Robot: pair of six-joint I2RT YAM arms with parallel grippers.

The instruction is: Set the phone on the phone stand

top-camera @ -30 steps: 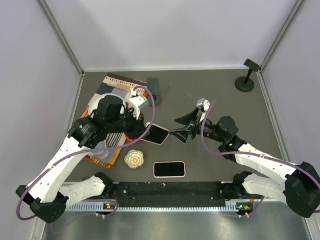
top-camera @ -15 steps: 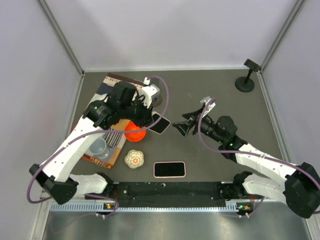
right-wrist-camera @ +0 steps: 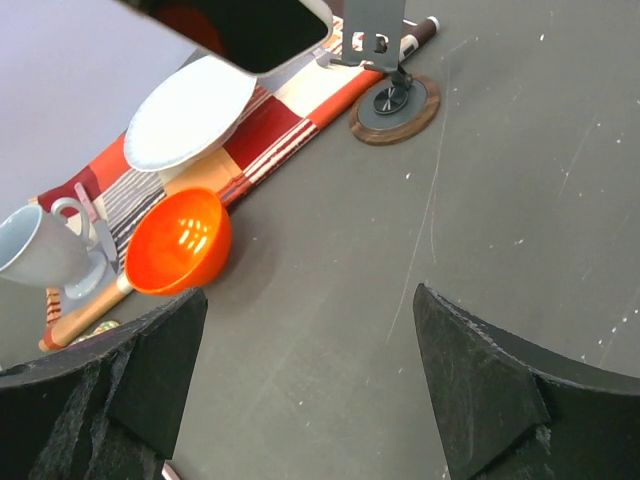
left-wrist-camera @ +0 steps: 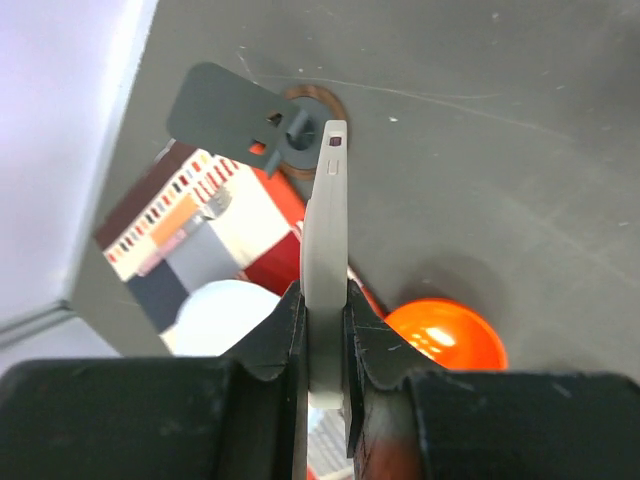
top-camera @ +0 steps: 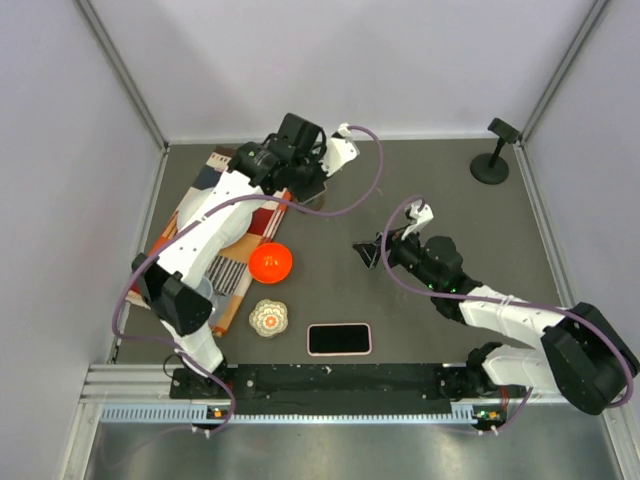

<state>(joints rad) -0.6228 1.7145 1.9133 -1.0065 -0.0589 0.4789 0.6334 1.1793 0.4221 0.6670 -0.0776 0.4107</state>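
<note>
Pinching the phone (left-wrist-camera: 325, 225) at its near end, left fingers (left-wrist-camera: 272, 345) hold it off the worktop (top-camera: 450, 200). It is edge-on in the left wrist view, long axis pointing away from the wrist, far tip just beside the phone stand (left-wrist-camera: 250, 120). Right fingers (right-wrist-camera: 480, 390) spread wide, nothing between. Since half a second ago the left arm swung from over the orange bowl (top-camera: 270, 262) to the far side; second phone (top-camera: 338, 339) unmoved. Dark grey worktop, pale lilac walls (top-camera: 350, 70).
</note>
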